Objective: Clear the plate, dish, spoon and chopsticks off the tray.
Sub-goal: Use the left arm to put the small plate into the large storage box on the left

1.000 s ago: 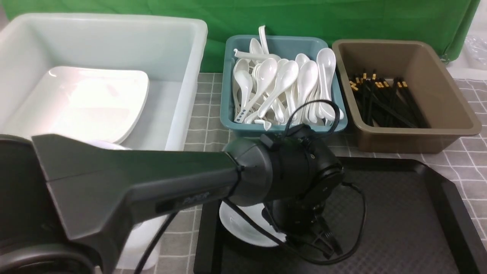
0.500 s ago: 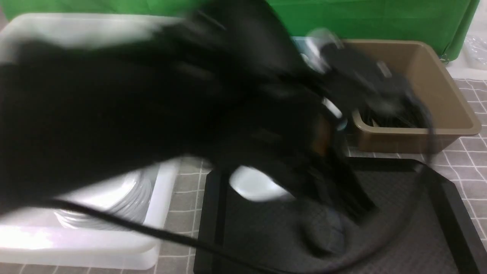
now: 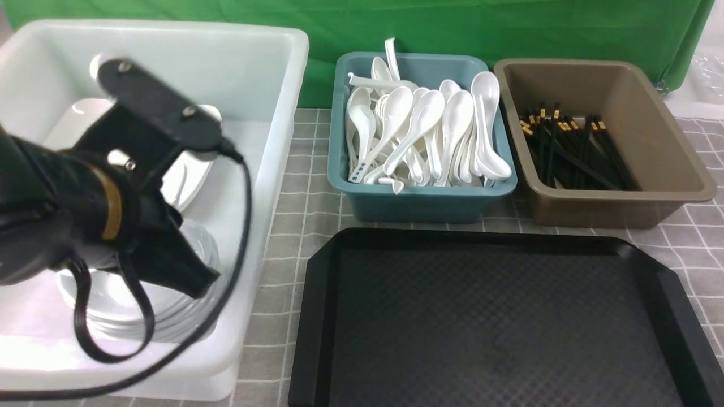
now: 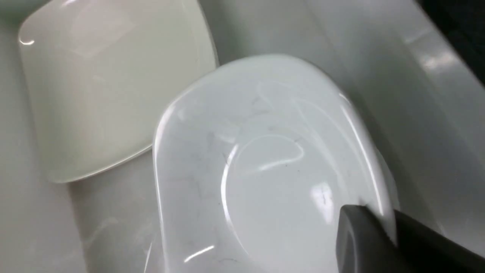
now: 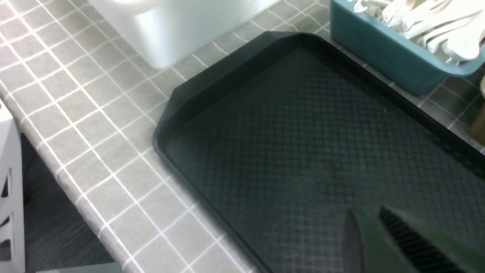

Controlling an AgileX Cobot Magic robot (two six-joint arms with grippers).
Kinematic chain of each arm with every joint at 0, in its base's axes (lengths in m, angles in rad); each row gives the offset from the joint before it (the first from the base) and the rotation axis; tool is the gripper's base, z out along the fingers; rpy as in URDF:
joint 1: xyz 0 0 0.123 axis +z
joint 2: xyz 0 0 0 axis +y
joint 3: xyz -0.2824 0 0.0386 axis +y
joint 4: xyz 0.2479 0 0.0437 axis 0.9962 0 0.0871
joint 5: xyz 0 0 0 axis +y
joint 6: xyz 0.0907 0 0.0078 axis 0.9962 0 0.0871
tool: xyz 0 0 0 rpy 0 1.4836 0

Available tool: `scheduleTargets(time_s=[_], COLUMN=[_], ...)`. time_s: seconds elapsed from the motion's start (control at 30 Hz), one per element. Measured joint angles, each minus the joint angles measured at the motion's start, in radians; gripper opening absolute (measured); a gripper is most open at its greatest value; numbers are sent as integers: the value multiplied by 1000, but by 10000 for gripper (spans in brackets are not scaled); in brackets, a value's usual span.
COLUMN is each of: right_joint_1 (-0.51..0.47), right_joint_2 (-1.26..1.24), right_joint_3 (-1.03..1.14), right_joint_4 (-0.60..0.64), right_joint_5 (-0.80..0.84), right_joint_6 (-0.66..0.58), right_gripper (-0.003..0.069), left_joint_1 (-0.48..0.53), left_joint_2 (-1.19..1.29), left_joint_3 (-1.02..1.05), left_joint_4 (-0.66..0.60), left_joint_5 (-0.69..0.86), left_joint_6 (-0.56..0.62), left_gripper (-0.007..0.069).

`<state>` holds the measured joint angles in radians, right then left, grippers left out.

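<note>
My left gripper (image 4: 382,223) is shut on the rim of the small greyish-white dish (image 4: 265,170), which hangs tilted inside the white bin (image 3: 271,113). In the front view the left gripper (image 3: 192,277) sits low over stacked white dishes (image 3: 113,305). The large white plate (image 4: 106,87) lies in the same bin behind it, plate (image 3: 189,178) partly hidden by my arm. Nothing lies on the black tray (image 3: 498,316). My right gripper (image 5: 365,212) hovers slightly open over the tray (image 5: 303,125), holding nothing. I cannot single out the spoon or the chopsticks among those in the bins.
A teal bin (image 3: 418,198) holds several white spoons behind the tray. To its right, a brown bin (image 3: 667,186) holds several black chopsticks with gold bands. A grey checked cloth (image 3: 294,226) covers the table, and a green backdrop stands behind.
My left arm has swung from the tray leftward over the white bin, carrying the dish. The tray's front left corner, where the dish lay, is now bare.
</note>
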<state>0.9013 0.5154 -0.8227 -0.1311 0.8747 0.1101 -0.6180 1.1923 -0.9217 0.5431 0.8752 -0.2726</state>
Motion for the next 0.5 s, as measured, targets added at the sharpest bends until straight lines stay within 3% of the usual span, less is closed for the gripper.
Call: scheduleTargets(time_s=[0.1, 0.33, 0.5], right_joint_1=[0, 0, 0], right_joint_2=[1, 1, 1], right_joint_3=[0, 0, 0], right_joint_4=[2, 17, 39], right_joint_5=[-22, -23, -23], right_joint_6=[4, 27, 29], right_gripper=[88, 90, 91], left_joint_1=[68, 79, 81], left_joint_2=[42, 117, 117], left_joint_3=[30, 33, 34], left_joint_4=[-63, -79, -115], left_joint_5=[-92, -75, -60], left_joint_6=[128, 169, 169], left_gripper=[26, 90, 273])
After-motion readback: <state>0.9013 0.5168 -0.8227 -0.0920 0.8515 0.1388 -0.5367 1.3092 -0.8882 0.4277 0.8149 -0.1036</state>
